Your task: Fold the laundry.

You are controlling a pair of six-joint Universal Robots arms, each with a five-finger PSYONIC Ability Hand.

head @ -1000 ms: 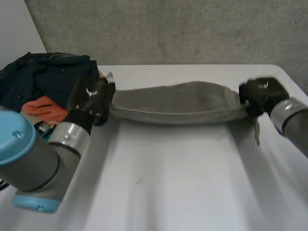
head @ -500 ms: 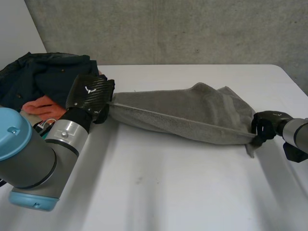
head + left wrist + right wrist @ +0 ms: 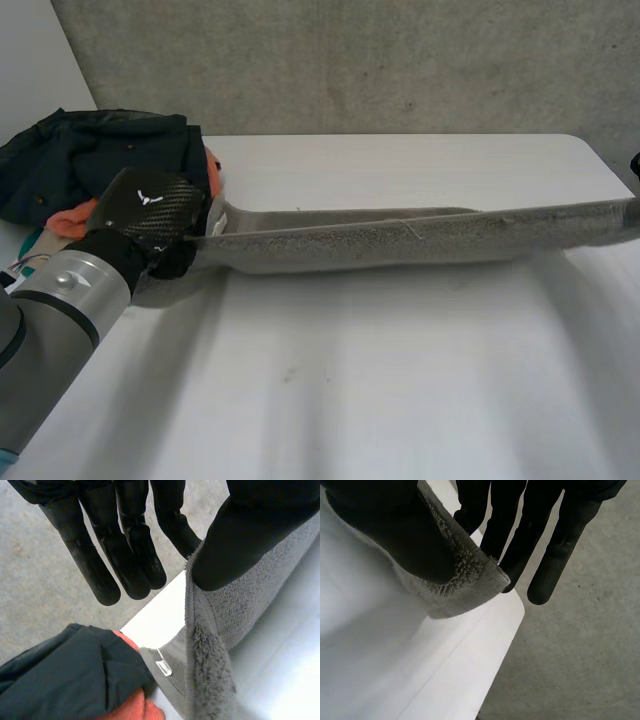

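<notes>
- White table [image 3: 350, 400]: it is crossed from side to side, over its far half, by the laundry piece.
- Grey towel [image 3: 400, 240]: it is drawn out into a long, narrow, taut band between the two hands. One long edge is turned up towards the camera. Whether its middle touches the table cannot be told.
- Dark clothes [image 3: 90, 150]: they are heaped at the table's far left corner, just behind the left hand, with an orange garment [image 3: 75, 215] tucked in among them.
- Left hand [image 3: 145, 215]: the towel's left end is pinched between its thumb and fingers. In the left wrist view the thumb is pressed onto the terry hem.
- Right hand [image 3: 385, 525]: it is placed at the table's right edge. The towel's right end is clamped under its thumb against straight fingers.
- Label [image 3: 164, 667]: a small pale tag is seen at the towel's hem, close to the dark clothes.
</notes>
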